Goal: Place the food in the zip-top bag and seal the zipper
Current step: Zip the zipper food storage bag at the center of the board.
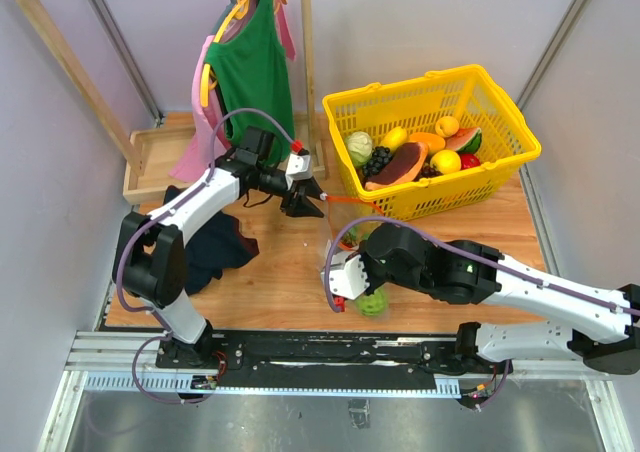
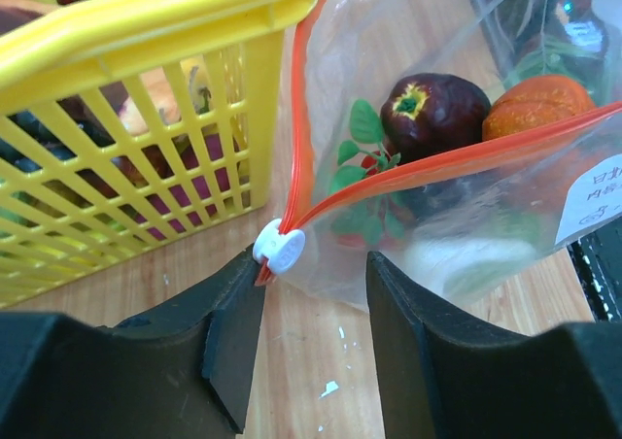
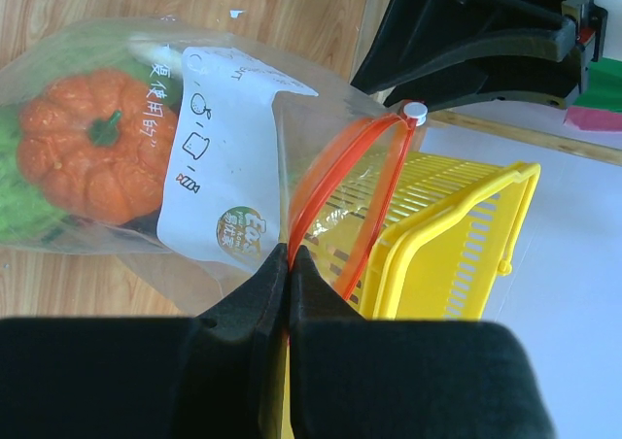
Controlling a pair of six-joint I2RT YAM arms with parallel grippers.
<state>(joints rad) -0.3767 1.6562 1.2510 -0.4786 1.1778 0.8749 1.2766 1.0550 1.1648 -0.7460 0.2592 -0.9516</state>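
Zip-top bag of clear crinkly plastic (image 2: 457,225) lies on wooden table (image 1: 280,277), stretched between both arms. Long axis points away from orange-red zipper strip (image 2: 486,151), which runs from right gripper (image 3: 290,254) to left gripper (image 2: 311,264). The strip's two halves bow apart, so the mouth is unsealed. Right jaws pinched together on the strip's end. Left jaws apart, white slider tab (image 2: 279,247) against one, the other clear of it. Inside: dark red toy apple (image 2: 432,114), orange toy pumpkin (image 3: 92,148), green leaves (image 2: 364,128). Yellow plastic basket (image 2: 146,21) stands just beside the slider end; bare wood on the other side. Dark cloth heap (image 1: 215,247) well apart.
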